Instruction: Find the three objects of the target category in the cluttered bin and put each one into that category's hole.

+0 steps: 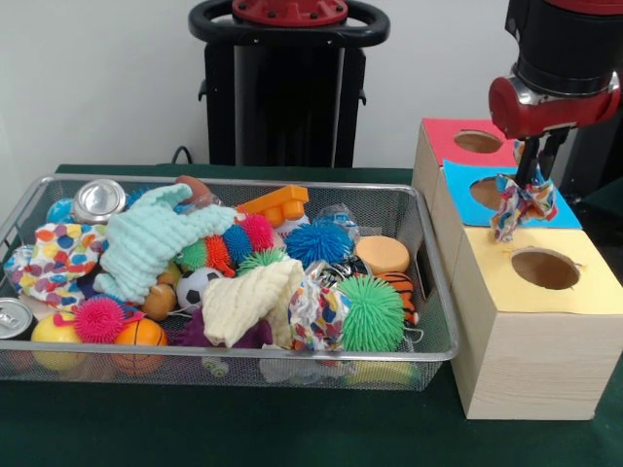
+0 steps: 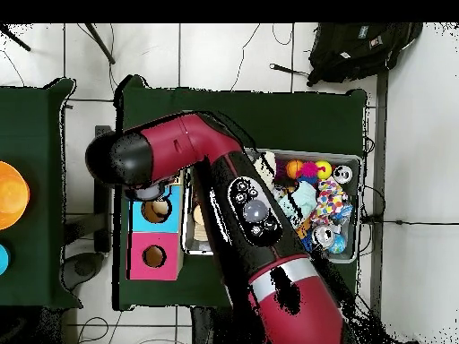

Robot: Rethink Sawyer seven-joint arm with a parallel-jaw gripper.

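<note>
Wire mesh bin point(image 1: 428, 282), wide and shallow, sits on a dark green surface point(image 1: 292, 428) and is heaped with toys and fabric. At its left end lies a white cloth printed with coloured dots point(image 1: 54, 263), partly under a mint-green cloth point(image 1: 146, 243). A second dotted cloth point(image 1: 316, 311) sits bunched near the front, between a cream cloth point(image 1: 248, 302) and a spiky green ball point(image 1: 372, 313). A silver can point(image 1: 97, 201) rests at the back left corner.

Beside the bin stands a row of three pale wooden boxes, each with a round opening in a coloured top: red top point(image 1: 458, 141) farthest from the camera, blue top point(image 1: 487, 190) in the middle, and yellow top with its hole point(image 1: 545, 269) closest.

The red and black arm comes down at the upper right. Its tool point(image 1: 531, 175) is closed on a third dotted cloth point(image 1: 521, 206), which hangs from it in the air above the blue box's top, just behind the yellow hole.

From overhead, the arm point(image 2: 224, 206) reaches across the bin point(image 2: 357, 161) toward the boxes.
</note>
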